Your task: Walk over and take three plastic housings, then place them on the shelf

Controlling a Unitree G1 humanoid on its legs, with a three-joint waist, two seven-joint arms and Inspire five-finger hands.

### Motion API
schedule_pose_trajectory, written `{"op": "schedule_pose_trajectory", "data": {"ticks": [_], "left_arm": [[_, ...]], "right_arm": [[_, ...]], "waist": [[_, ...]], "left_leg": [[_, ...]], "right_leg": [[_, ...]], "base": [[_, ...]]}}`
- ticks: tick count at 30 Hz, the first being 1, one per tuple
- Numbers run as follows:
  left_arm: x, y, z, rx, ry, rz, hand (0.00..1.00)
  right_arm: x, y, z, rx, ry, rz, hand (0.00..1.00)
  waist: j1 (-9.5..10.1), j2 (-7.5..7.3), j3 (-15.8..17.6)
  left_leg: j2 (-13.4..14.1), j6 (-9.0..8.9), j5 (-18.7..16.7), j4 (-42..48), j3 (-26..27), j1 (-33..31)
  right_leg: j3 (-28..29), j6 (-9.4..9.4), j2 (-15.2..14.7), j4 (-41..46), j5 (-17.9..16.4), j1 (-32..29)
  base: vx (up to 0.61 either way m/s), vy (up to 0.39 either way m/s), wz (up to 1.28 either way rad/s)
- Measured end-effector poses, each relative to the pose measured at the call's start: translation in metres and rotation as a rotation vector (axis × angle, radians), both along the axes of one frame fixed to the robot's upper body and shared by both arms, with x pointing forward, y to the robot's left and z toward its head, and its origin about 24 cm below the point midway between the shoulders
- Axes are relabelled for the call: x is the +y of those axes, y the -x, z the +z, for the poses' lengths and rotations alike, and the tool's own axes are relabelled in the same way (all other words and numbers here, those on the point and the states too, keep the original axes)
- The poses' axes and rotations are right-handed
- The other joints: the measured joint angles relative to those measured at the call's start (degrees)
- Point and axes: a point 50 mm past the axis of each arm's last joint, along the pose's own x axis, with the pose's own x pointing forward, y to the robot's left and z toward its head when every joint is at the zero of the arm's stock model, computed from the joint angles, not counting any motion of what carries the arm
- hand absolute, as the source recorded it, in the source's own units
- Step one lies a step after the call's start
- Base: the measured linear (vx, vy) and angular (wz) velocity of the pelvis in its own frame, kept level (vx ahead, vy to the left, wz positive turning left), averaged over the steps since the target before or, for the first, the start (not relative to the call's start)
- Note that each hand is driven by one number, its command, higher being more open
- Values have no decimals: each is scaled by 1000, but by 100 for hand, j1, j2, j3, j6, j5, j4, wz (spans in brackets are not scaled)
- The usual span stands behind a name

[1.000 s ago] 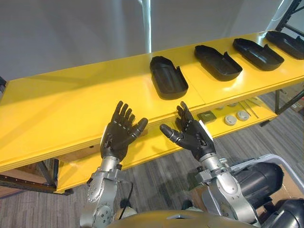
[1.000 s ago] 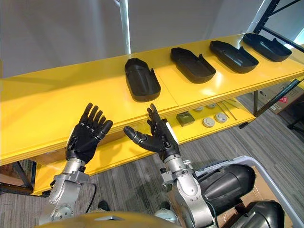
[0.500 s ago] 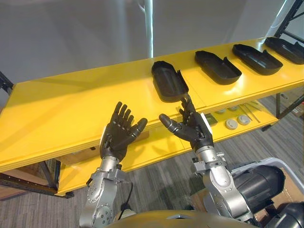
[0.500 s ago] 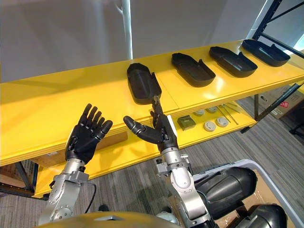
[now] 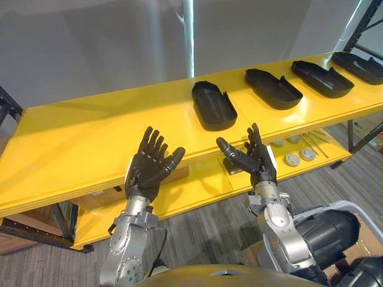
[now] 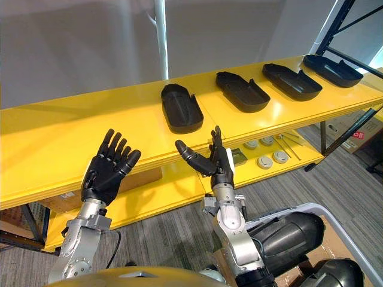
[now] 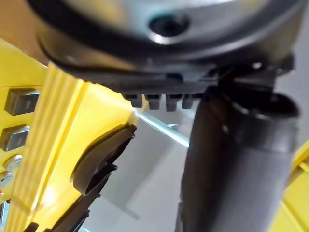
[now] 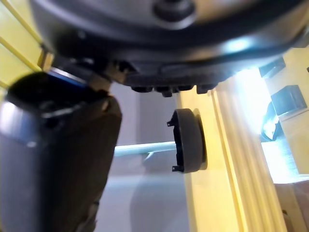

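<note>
Yellow boards form the shelf (image 5: 84, 140), seen from above; its upper board runs from the near left corner to the far right corner, with a lower board (image 5: 197, 186) beneath the front edge.

Left to right:
- Left hand (image 5: 148, 167), raised before the front edge, palm towards the camera, fingers straight and spread apart, holding nothing.
- First housing (image 5: 213, 106), a black moulded shell lying open side up near the middle of the upper board, its long axis running from the back edge towards the front.
- Right hand (image 5: 256, 160), raised in front of the front edge just right of the first housing, fingers straight and apart, thumb held out to the side, empty.
- Second housing (image 5: 273, 88), third housing (image 5: 322, 78) and fourth housing (image 5: 358, 66), lying in a row towards the far right corner, each apart from its neighbour.
- Round fittings (image 5: 299, 156) on the lower board, right of the right hand.

Handling, as judged: each housing looks thin-walled, stiff and light, with a smooth and probably slippery surface. The raised rim offers the surest hold: thumb on one long side wall, fingers on the other, near mid-length so that the shell stays level. A hard squeeze could flex the open walls. The first housing is nearest the right hand.
</note>
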Motion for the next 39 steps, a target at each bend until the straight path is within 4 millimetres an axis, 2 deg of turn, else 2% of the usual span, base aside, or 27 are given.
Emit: {"op": "schedule_pose_trajectory", "data": {"ticks": [4,9,19,31,39], "left_arm": [[3,0,1,-3,-5,13,100],[4,0,1,-2,-7,15,100],[4,0,1,-1,-11,14,100],[4,-1,1,-4,-13,13,100],[3,-3,3,-13,-12,10,100]], "right_arm": [[3,-7,-1,3,-11,-1,100],[2,-17,0,-2,-1,-1,100],[6,-37,8,-30,17,24,100],[0,-51,4,8,27,-64,100],[-4,-70,6,27,49,-94,100]], "waist": [[3,-5,2],[121,-28,10],[150,-66,32],[204,-127,109],[293,-91,219]], "left_leg": [[0,11,19,0,-49,-4],[-4,24,35,-1,-93,-7],[-8,26,65,0,-209,-45],[-12,21,81,0,-302,-52],[-17,45,121,1,-365,-98]], "right_leg": [[-58,0,0,0,-2,33],[-95,-17,-2,-1,-14,60],[-208,-10,-1,2,-8,100],[-308,-43,-2,4,-35,164],[-380,-44,-3,12,-32,166]], "base": [[4,7,6],[7,6,3],[15,6,5],[9,3,3],[9,3,4]]}}
